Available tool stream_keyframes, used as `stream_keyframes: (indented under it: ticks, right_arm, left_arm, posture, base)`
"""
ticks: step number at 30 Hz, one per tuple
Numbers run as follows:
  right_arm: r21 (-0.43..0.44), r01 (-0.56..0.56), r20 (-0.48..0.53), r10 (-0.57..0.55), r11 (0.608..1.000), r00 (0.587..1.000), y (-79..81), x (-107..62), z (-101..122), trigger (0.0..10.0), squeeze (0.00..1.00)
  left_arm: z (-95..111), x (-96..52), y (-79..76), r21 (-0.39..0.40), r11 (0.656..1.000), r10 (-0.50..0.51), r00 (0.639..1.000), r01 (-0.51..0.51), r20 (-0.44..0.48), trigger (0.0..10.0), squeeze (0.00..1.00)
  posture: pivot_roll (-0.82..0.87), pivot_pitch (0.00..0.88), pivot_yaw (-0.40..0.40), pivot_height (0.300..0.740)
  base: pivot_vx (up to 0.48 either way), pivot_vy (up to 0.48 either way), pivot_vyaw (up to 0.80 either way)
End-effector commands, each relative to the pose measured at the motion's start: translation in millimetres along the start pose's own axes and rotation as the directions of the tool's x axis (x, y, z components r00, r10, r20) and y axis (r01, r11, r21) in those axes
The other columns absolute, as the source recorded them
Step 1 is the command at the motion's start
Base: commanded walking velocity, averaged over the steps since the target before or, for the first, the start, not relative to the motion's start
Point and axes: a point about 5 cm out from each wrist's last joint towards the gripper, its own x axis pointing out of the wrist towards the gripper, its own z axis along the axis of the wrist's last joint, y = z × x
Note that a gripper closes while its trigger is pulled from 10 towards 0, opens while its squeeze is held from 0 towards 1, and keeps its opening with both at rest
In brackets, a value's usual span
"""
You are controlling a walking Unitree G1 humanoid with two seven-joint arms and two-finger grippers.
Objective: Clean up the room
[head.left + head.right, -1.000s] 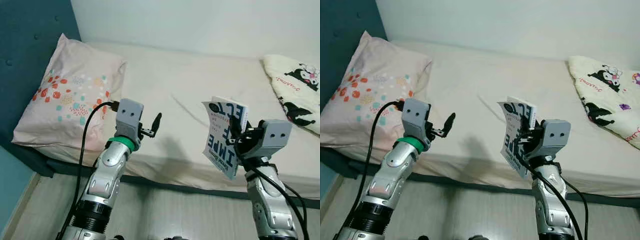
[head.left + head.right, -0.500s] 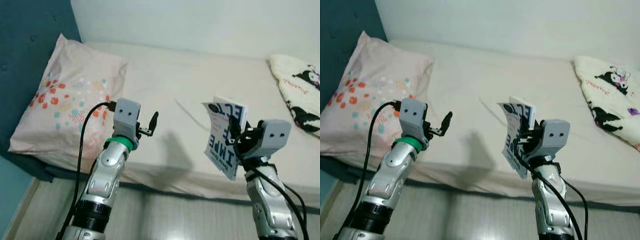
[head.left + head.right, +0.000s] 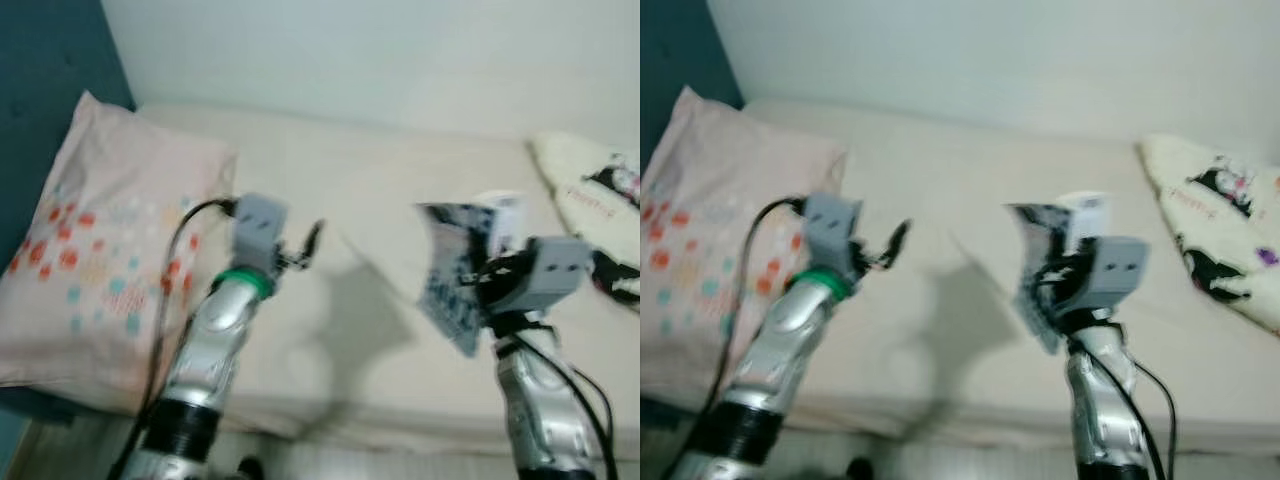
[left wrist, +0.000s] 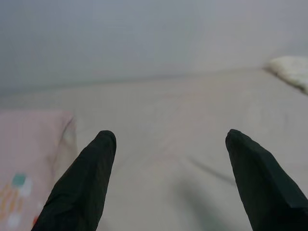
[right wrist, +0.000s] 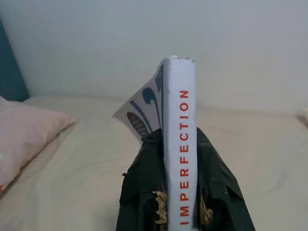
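One white paperback book (image 5: 179, 144), spine reading "IMPERFECTION" in red, blue-and-white patterned cover. Long axis upright, spine facing the right wrist camera, front cover flaring off to one side. Pinched around its middle by right gripper (image 5: 180, 190), held in the air above the cream mattress (image 3: 380, 200). Left gripper (image 4: 171, 144) spread wide, nothing between fingers, raised over the mattress. One pink dotted pillow (image 3: 90, 260) at left, one cream cartoon-print blanket (image 3: 1210, 220) at right. Head views blurred.

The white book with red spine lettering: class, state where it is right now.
The white book with red spine lettering is clamped upright in the right gripper, held above the cream bed, with the cartoon-print blanket to its right.
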Motion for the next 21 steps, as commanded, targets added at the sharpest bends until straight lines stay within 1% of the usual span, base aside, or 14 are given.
stream_keyframes:
  ticks: [1, 2, 10, 16, 21]
  right_arm:
    - [-0.007, 0.029, 0.002, -0.029, 1.0, 1.0, -8.1, -4.5, 0.2, 10.0, 0.0]
    - [-0.007, 0.029, 0.002, -0.029, 1.0, 1.0, -8.1, -4.5, 0.2, 10.0, 0.0]
    - [-0.003, 0.03, -0.001, -0.03, 1.0, 1.0, -8.9, -5.3, -0.6, 10.0, 0.0]
    - [0.03, 0.04, -0.015, -0.04, 0.999, 0.999, -9.2, -6.5, -3.8, 10.0, 0.0]
    - [0.041, 0.048, -0.018, -0.048, 0.998, 0.999, -8.5, -6.9, -5.0, 10.0, 0.0]
  left_arm:
    - [-3.6, -0.7, -10.5, -0.006, 0.999, -0.033, 0.999, 0.033, -0.016, 10.0, 0.0]
    - [-3.6, -0.7, -10.5, -0.006, 0.999, -0.033, 0.999, 0.033, -0.016, 10.0, 0.0]
    - [-3.7, -1.2, -10.9, -0.012, 0.999, -0.035, 0.999, 0.035, -0.013, 10.0, 0.0]
    - [-5.6, -3.9, -13.0, -0.021, 0.998, -0.056, 0.998, 0.056, -0.016, 10.0, 0.0]
    - [-5.8, -4.1, -13.7, -0.014, 0.998, -0.06, 0.998, 0.059, -0.017, 10.0, 0.0]
  posture:
    - [-0.13, 0.102, -0.01, 0.74]
    - [-0.13, 0.102, -0.01, 0.74]
    - [-0.13, 0.102, -0.01, 0.74]
    - [-0.13, 0.108, -0.009, 0.74]
    - [-0.13, 0.111, -0.005, 0.74]
  base:
    - [0.304, 0.0, 0.0]
    - [0.304, 0.0, 0.0]
    - [0.0, 0.0, 0.0]
    - [0.0, 0.0, 0.0]
    - [0.0, 0.0, 0.0]
